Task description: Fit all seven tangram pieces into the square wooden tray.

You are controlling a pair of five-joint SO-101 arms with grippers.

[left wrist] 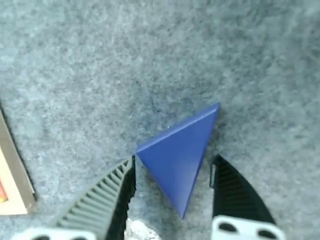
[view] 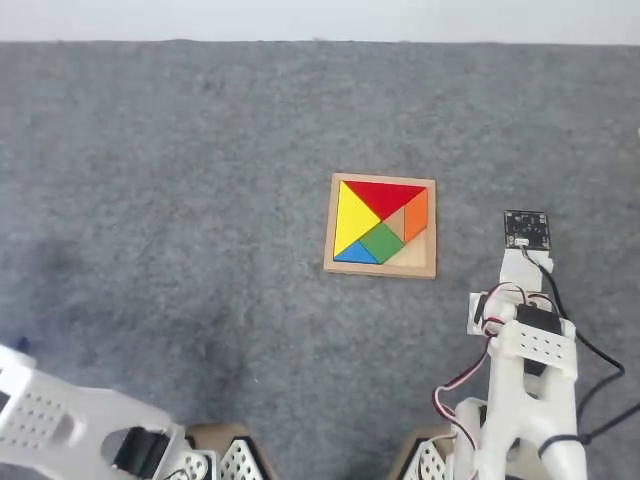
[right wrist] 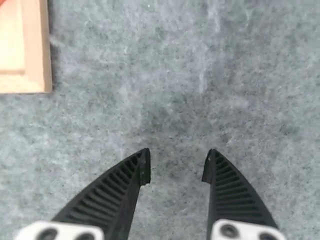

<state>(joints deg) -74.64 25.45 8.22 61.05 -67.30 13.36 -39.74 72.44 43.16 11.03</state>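
Left claw stands parted, straddling the blue triangle on the surface. Right claw stands parted, holding nothing, near the tray.

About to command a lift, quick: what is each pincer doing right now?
Left pincer: open, fingers either side of the blue triangle, no clear grip on it.
Right pincer: open, holding nothing.

2 white arms, perforated shells; black camera board; red, black, white wires; black ribbed fingers, white mounts.
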